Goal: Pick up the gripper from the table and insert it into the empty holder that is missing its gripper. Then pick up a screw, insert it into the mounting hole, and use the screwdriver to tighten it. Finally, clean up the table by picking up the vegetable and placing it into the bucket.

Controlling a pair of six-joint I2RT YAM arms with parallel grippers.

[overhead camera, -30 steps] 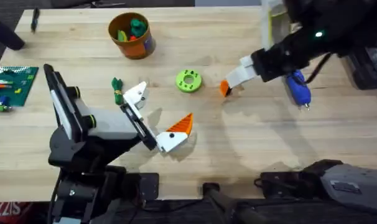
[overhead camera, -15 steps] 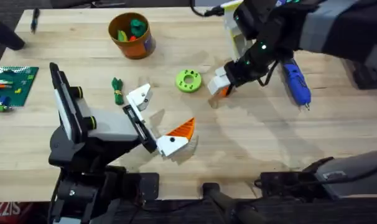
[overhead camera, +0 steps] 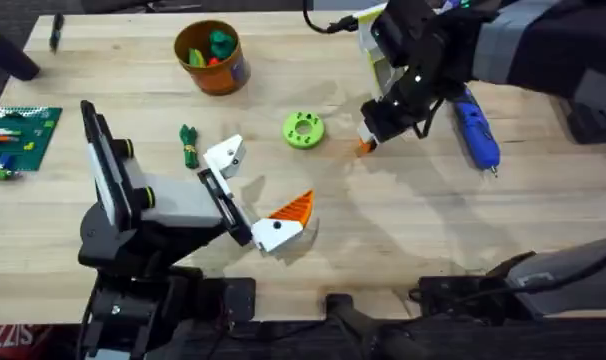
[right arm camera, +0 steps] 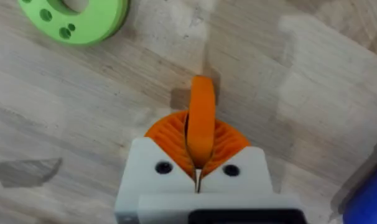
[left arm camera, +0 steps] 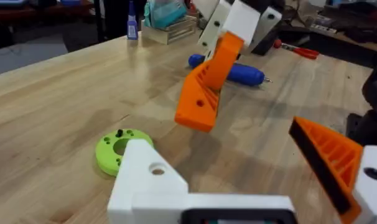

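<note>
The orange ribbed gripper (overhead camera: 363,146) hangs tilted just above the wood, and my right gripper (overhead camera: 369,134) is shut on it right of the lime-green disc (overhead camera: 303,129). In the right wrist view the gripper (right arm camera: 202,102) stands edge-on between the orange pads (right arm camera: 167,134). My left gripper (overhead camera: 255,190) is open. One finger is the bare white holder (overhead camera: 224,155); the other carries an orange tip (overhead camera: 294,207). The left wrist view shows the holder (left arm camera: 148,180) near and the held gripper (left arm camera: 204,90) beyond it. The blue screwdriver (overhead camera: 476,128) lies at the right. The green vegetable (overhead camera: 189,145) lies left of the holder. The bucket (overhead camera: 220,72) stands at the back.
The bucket holds green and orange toys. A green brick board (overhead camera: 19,135) sits at the table's left edge. Bare wood stretches across the middle and the front right. The disc (left arm camera: 116,149) lies just past the holder in the left wrist view.
My right arm swung left over the orange gripper, turned its wrist and settled on the piece. The left arm has hardly moved.
</note>
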